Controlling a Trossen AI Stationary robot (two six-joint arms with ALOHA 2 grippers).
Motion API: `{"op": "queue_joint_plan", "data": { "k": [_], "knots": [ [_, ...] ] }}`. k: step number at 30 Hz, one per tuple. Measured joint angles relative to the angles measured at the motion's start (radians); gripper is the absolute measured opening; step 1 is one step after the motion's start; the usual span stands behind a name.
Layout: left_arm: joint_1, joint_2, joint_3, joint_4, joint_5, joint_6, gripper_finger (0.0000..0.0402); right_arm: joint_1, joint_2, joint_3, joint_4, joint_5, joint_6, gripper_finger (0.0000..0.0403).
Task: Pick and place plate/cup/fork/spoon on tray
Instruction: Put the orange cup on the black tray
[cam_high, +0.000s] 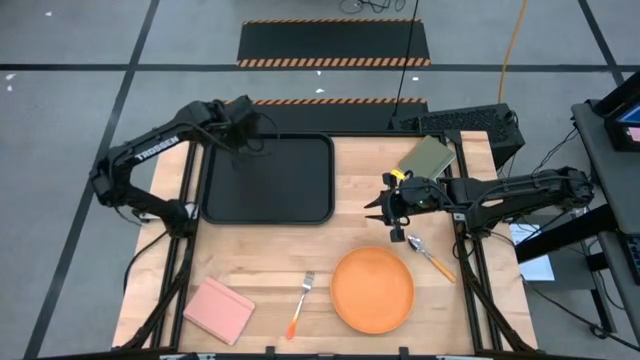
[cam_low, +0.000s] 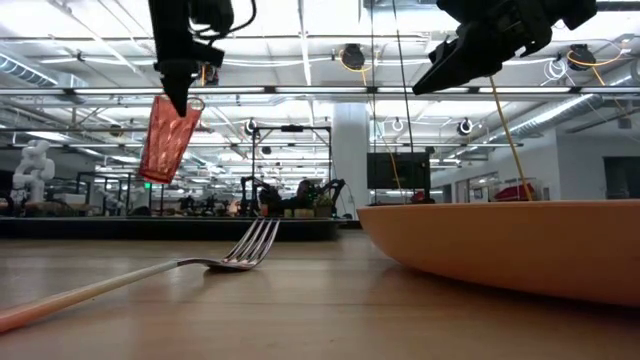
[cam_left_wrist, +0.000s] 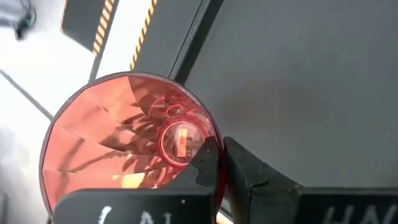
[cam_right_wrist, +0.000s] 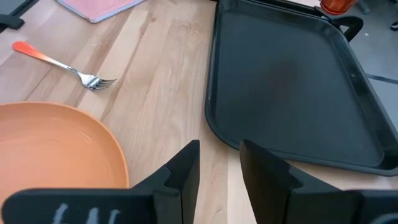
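The left gripper (cam_low: 183, 92) hangs above the far left corner of the black tray (cam_high: 268, 180), its jaws clenched on the rim of the translucent orange cup (cam_low: 167, 137); in the low view the cup dangles tilted, clear of the surface, and in the left wrist view its open mouth faces the camera with one dark finger inside the rim and the other outside. The tray lies on the far left part of the wooden surface (cam_high: 350, 240) with nothing resting on it. The right gripper (cam_high: 378, 208) hovers just right of the tray's right edge, above bare wood, its jaws partly parted and grasping nothing, as the right wrist view shows. The orange plate (cam_high: 372, 290) sits at the near edge, right of centre. The fork (cam_high: 301, 303) lies just left of the plate, tines toward the far side, orange handle toward the near edge. The spoon (cam_high: 427, 253) lies at the plate's far right, its silver bowl close under the right arm. A pink pad (cam_high: 219, 309) rests at the near left, and an olive-green pad (cam_high: 427, 157) at the far right.
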Motion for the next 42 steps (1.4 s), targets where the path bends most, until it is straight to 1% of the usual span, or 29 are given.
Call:
{"op": "queue_joint_plan", "data": {
  "k": [3,7,10,14,18,20,23,29,36,42],
  "knots": [
    [0.048,0.001,-0.046,0.032,0.016,-0.002,0.0015,0.000,0.000,0.000,-0.003,0.000,0.008,0.0110],
    [0.084,0.000,-0.109,0.104,0.060,0.014,0.0010,0.000,0.000,0.000,-0.014,-0.001,0.015,0.0110],
    [0.104,0.001,-0.143,0.178,0.068,0.008,0.0008,0.000,0.000,0.000,-0.015,-0.001,0.016,0.0110],
    [0.147,0.000,-0.177,0.258,0.069,-0.019,0.0018,0.000,0.000,0.000,-0.015,-0.001,0.016,0.0110],
    [0.200,0.000,-0.217,0.275,0.073,-0.073,0.0012,0.000,0.000,-0.006,-0.010,-0.001,0.016,0.0110],
    [0.223,0.000,-0.232,0.279,0.097,-0.091,0.0008,0.000,0.000,-0.016,-0.010,-0.001,0.015,0.0110],
    [0.249,0.000,-0.248,0.291,0.132,-0.104,0.0009,0.000,0.001,-0.023,-0.008,-0.001,0.007,0.0110],
    [0.279,0.000,-0.281,0.384,0.137,-0.116,0.0026,0.000,0.001,-0.023,-0.006,-0.001,0.005,0.0110],
    [0.317,-0.001,-0.289,0.403,0.138,-0.154,0.0011,0.000,0.001,-0.023,-0.006,0.000,0.005,0.0110],
    [0.337,-0.001,-0.291,0.411,0.186,-0.157,0.0039,0.000,0.001,-0.023,-0.006,-0.001,0.005,0.0110]
  ]
}}
